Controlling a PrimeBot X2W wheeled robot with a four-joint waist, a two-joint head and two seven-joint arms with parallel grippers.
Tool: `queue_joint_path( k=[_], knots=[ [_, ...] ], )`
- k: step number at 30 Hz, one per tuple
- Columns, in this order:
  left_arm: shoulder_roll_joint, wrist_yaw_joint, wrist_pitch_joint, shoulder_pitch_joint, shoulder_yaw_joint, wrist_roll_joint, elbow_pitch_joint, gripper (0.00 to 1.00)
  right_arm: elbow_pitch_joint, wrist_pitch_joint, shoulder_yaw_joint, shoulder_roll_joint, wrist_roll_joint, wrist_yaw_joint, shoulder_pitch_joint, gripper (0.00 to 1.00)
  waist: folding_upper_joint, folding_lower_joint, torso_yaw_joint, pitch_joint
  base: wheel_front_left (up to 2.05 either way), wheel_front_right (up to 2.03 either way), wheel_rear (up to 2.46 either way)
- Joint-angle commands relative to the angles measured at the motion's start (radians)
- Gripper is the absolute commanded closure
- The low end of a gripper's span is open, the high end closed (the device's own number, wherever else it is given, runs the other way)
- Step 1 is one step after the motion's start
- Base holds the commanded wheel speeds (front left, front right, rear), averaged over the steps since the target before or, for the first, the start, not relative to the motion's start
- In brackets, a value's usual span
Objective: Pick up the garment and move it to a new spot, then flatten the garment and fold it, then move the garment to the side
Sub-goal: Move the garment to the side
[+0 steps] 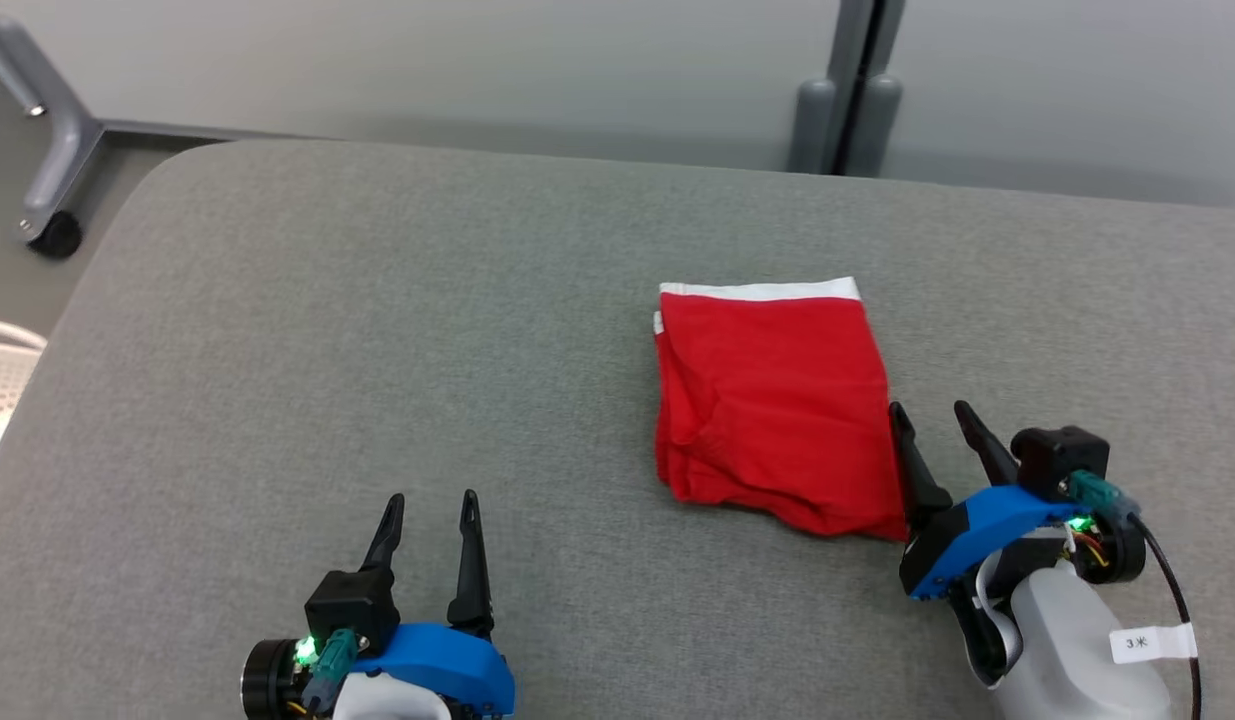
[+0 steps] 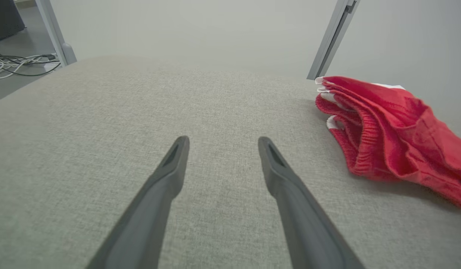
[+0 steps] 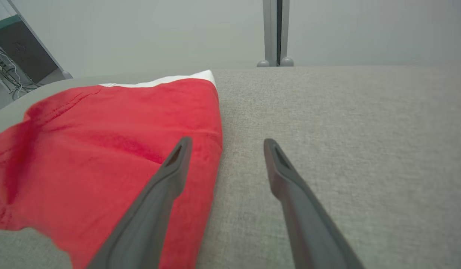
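On the grey tabletop, right of centre: red garment, already a compact layered rectangle, so pick-up, flattening and folding judged done; likely left to do, only the shift to the side. Long axis running away from the robot, white waistband at the far end, hem end nearest. Right hand just beside its near right corner, fingers apart, holding nothing. Left hand well apart from it, likewise spread and empty.

Folded red cloth garment edged with a white band, on a grey woven-fabric tabletop. Left claw and right claw: dark fingers, blue housings.
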Motion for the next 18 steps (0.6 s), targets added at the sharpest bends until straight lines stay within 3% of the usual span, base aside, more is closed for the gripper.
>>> queue_joint_path(
  k=[1,9,11,12,18],
  knots=[
    [0.0,0.005,-0.002,-0.015,-0.005,-0.004,-0.005,0.0,0.037,-0.004,-0.012,-0.002,0.005,0.0,-0.037,0.0,-0.0001,-0.0002,0.063,0.052,0.0,0.0,0.0],
    [-0.001,0.012,-0.002,-0.022,-0.012,-0.011,-0.018,0.0,0.275,0.0,-0.09,-0.011,0.01,0.0,-0.156,0.0,-0.0001,-0.0002,0.136,0.098,0.0,0.0,0.0],
    [-0.001,0.014,-0.002,-0.022,-0.01,-0.013,-0.023,0.0,0.314,0.002,-0.071,-0.004,0.009,0.0,-0.155,0.59,-0.0001,-0.0002,0.139,0.105,0.0,0.0,0.0],
    [-0.001,0.016,-0.002,-0.023,-0.009,-0.014,-0.025,0.0,0.326,0.004,-0.063,-0.003,0.013,0.001,-0.158,1.0,-0.0001,-0.0002,0.136,0.107,0.0,0.0,0.0],
    [0.0,0.021,-0.002,-0.03,-0.011,-0.009,-0.031,0.0,0.234,-0.001,-0.03,-0.026,0.02,0.0,-0.155,1.0,-0.0001,-0.0002,0.09,0.096,0.0,0.0,0.0]
  ],
)
